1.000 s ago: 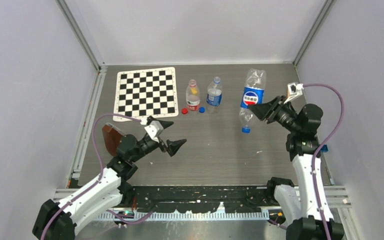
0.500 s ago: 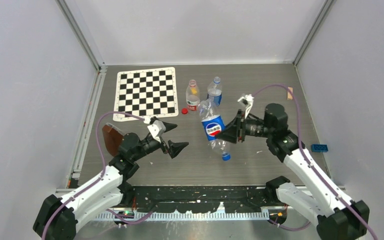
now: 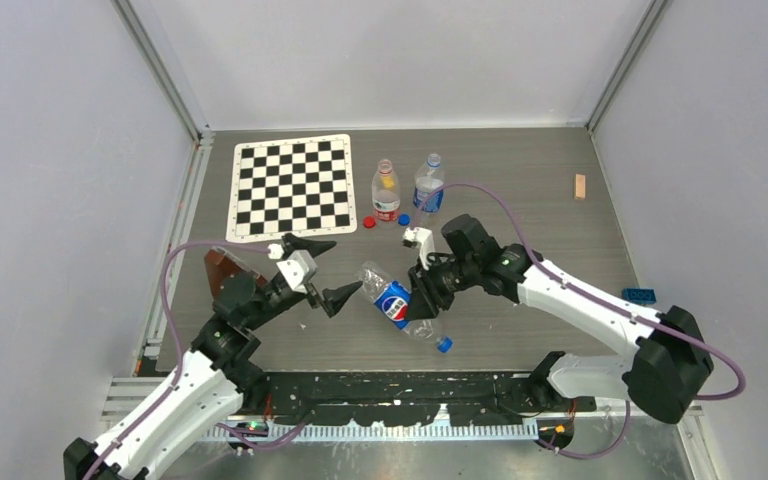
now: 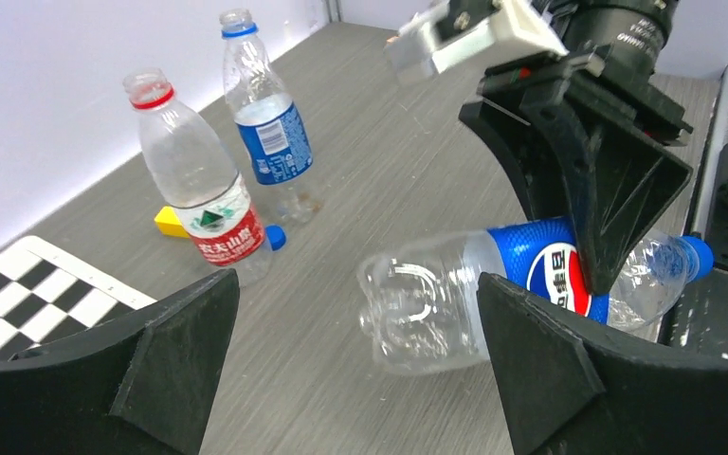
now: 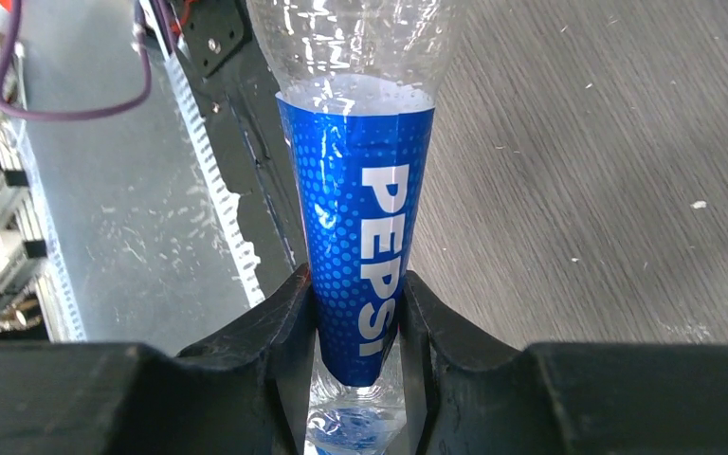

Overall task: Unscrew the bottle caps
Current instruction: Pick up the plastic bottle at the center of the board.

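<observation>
Pepsi bottle (image 3: pixel 388 296) swung left to centre, right fingers (image 5: pixel 265 332) hiding its waist.

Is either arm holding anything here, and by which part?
The right gripper holds the Pepsi bottle by its blue-labelled middle, jaws pinching it in. The left gripper is open, holding nothing.

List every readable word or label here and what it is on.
"PEPSI": blue label of the large bottle clamped in the right gripper.
Red-labelled bottle: print too small to read.
Small blue-labelled bottle: print too small to read.
</observation>
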### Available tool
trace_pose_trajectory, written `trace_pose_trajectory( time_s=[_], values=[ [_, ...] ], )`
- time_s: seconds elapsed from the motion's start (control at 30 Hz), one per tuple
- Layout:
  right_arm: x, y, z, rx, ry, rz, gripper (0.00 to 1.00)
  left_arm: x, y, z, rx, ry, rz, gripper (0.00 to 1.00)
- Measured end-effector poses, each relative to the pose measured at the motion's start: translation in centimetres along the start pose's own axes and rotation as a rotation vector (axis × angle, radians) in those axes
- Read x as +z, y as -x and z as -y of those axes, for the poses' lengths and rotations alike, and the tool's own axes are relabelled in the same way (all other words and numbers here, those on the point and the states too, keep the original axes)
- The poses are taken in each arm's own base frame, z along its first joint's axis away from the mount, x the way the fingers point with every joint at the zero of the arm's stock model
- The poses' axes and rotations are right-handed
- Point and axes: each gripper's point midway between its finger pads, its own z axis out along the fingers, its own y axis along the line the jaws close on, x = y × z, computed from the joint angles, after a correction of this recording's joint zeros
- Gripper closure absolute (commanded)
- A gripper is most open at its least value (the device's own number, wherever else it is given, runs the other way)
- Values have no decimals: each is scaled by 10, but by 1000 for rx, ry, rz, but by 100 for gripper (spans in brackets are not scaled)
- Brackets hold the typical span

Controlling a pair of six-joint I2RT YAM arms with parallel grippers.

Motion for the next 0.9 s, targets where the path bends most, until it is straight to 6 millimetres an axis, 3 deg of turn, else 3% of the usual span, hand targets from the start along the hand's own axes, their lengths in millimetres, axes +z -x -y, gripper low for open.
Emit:
trace_pose_trajectory(
  time_s=[0.13,0.27,0.57,0.77,0.9],
  values=[
    [14,-8,-3,-46,7,-90,70,-5,2,3,47,-22,-21,0],
    [21,-17,-9,-108,28,-166,69,2,-9,12,49,-112,-108,0],
    [15,-22,-10,-195,41,-222,69,9,-50,46,-44,-375,-326,0],
    [10,-19,-13,-236,46,-235,69,6,-61,62,-97,-492,-384,1],
    [7,-15,-15,-263,51,-232,69,7,-67,65,-125,-516,-414,11]
  ],
)
